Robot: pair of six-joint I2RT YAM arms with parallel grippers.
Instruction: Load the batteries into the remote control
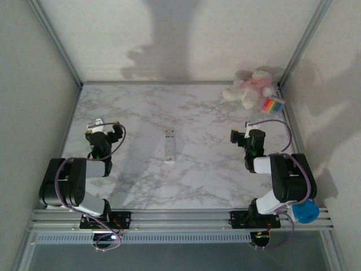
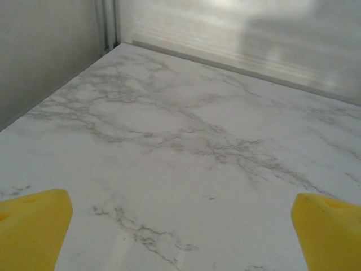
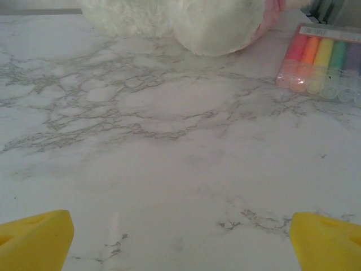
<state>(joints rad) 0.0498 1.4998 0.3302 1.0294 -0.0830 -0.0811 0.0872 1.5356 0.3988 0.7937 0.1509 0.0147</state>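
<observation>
The slim white remote control (image 1: 169,145) lies lengthwise in the middle of the marble table (image 1: 186,107), between the two arms. My left gripper (image 1: 104,125) is to its left, open, with nothing between its yellow fingertips (image 2: 34,228). To the remote's right is my right gripper (image 1: 241,130), open too, over bare marble between its yellow fingertips (image 3: 36,237). The batteries are not visible in any view.
A white and pink plush toy (image 1: 251,87) lies at the back right corner, with a multicoloured striped pack (image 1: 273,105) beside it; the pack (image 3: 321,65) and the plush (image 3: 186,22) sit ahead of the right gripper. Walls close the table on three sides.
</observation>
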